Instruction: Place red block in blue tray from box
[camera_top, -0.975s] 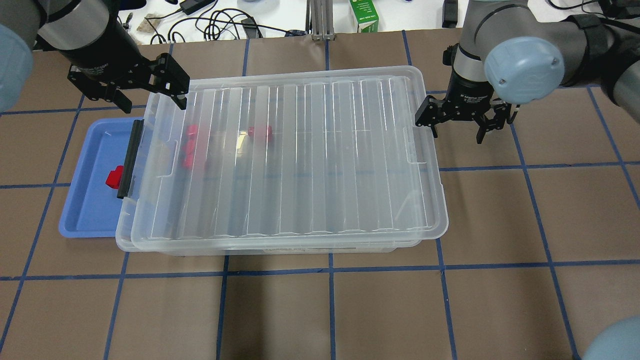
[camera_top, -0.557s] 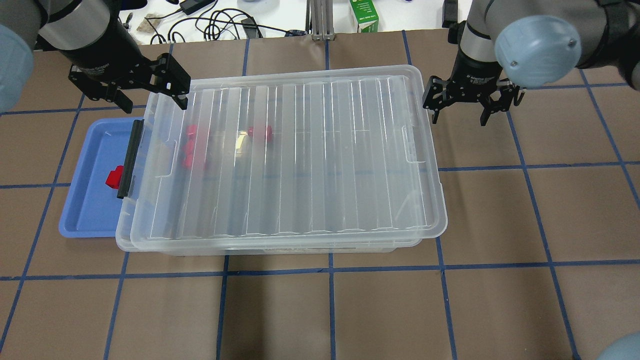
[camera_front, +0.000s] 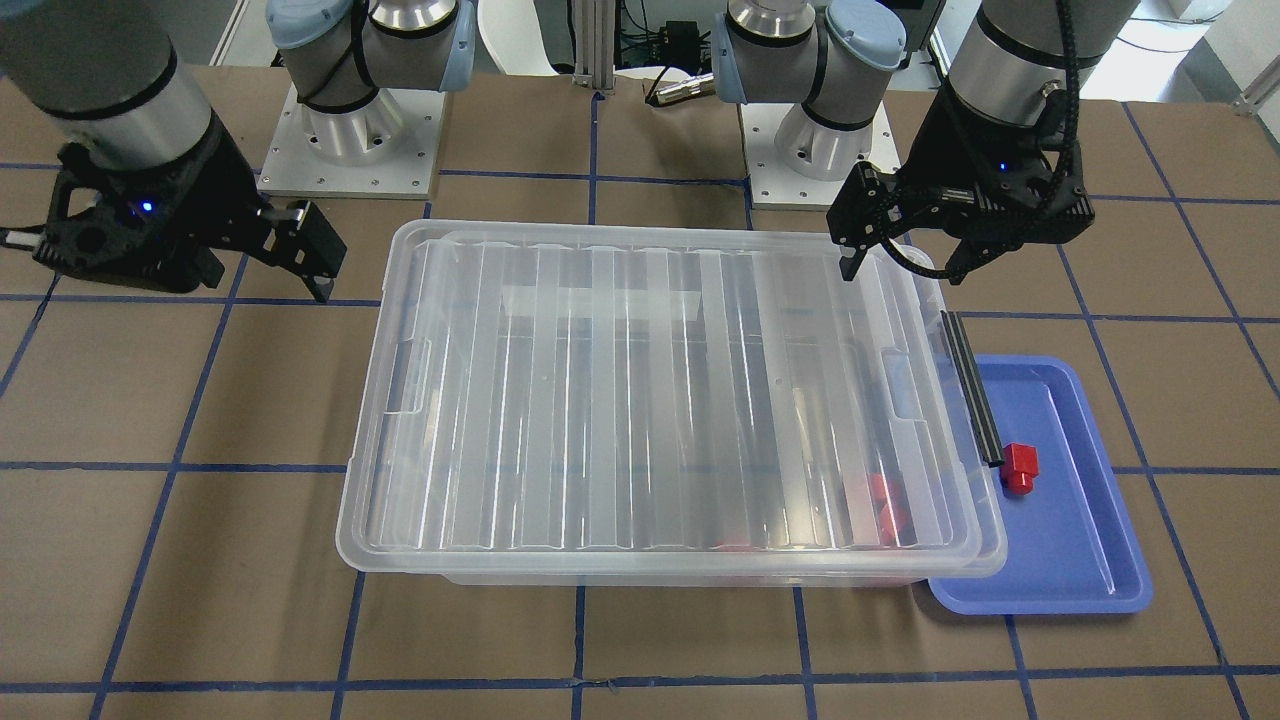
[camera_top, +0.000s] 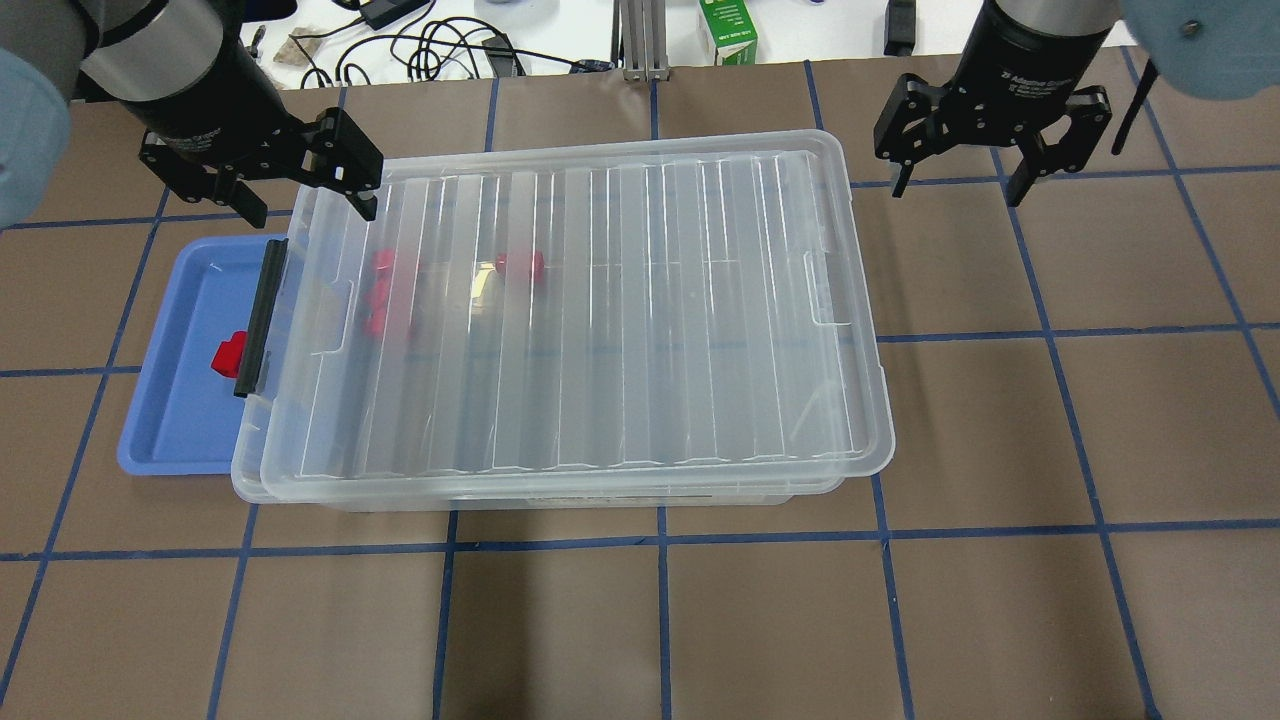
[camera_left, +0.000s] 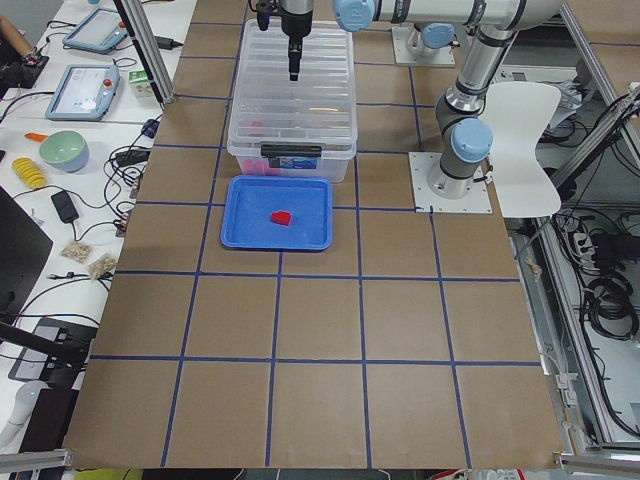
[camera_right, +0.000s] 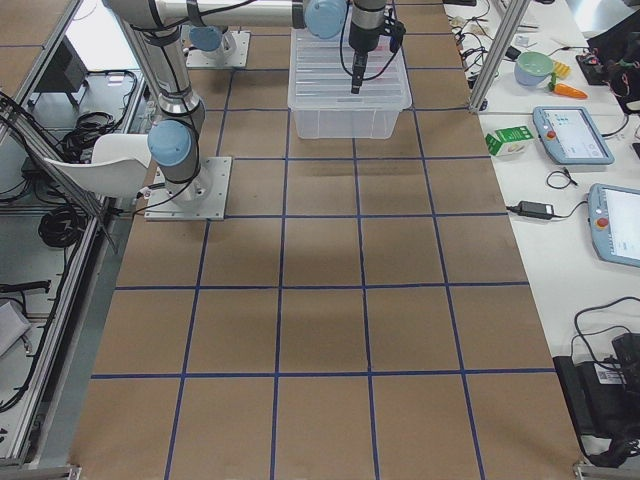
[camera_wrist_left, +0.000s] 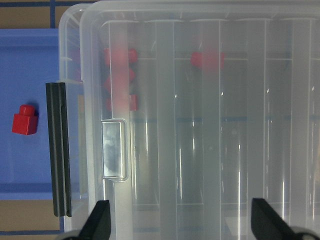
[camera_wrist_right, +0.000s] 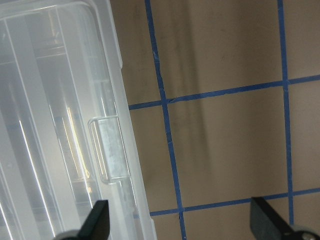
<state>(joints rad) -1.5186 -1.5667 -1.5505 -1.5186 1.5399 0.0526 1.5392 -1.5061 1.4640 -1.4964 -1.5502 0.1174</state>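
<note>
The red block lies in the blue tray, at the box's left end; it also shows in the left wrist view and the front view. The box is a clear bin with its ribbed lid on, and it overlaps the tray's edge. My left gripper is open and empty above the box's far left corner. My right gripper is open and empty over the table, beyond the box's far right corner.
Other red blocks and one more lie inside the box under the lid. A black latch strip stands at the box's left end over the tray. Cables and a green carton lie past the table's far edge.
My right gripper has risen higher above the table. My left gripper, the box and the red block have not moved.
</note>
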